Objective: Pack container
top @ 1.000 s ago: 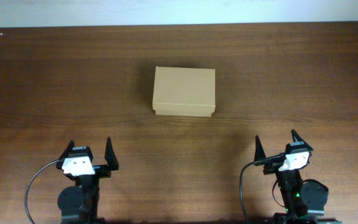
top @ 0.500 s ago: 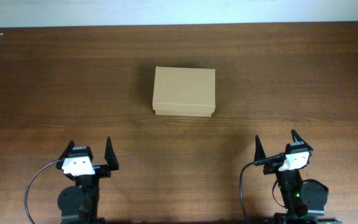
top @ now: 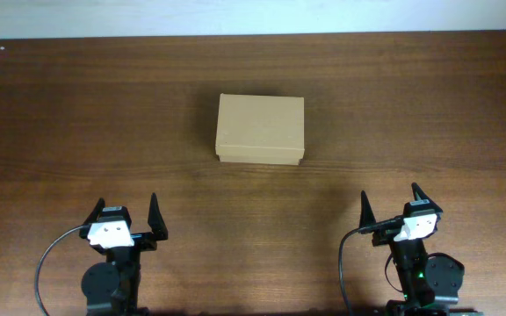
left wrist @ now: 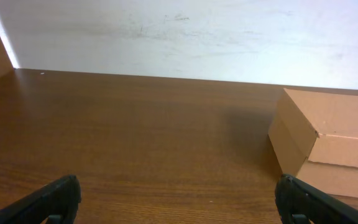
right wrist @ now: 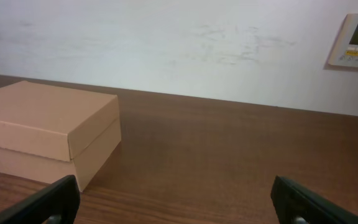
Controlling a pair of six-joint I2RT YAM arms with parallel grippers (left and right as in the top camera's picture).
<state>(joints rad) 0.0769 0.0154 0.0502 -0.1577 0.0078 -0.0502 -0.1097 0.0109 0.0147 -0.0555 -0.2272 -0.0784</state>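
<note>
**Overhead view:** bright, even light from above. Sharp edge to edge, with the wood grain of the table (top: 68, 123) legible and its surface matte. A narrow, soft shadow runs along the lower edge of the container (top: 260, 125). The strip of wall (top: 253, 16) at the top is pale, nearly washed out.

**Left wrist view:** softer focus, mild haze. Bright background with a whiter band at upper left. A diffuse shadow lies on the wood left of the box. The fingertips (left wrist: 59, 198) of the left gripper (left wrist: 178, 202), in the lower corners, are dark and blurred.

**Right wrist view:** same soft light. The fingertips (right wrist: 55, 198) of the right gripper (right wrist: 178, 202) are likewise blurred. The wall panel (right wrist: 356, 40), upper right, is slightly soft.
</note>
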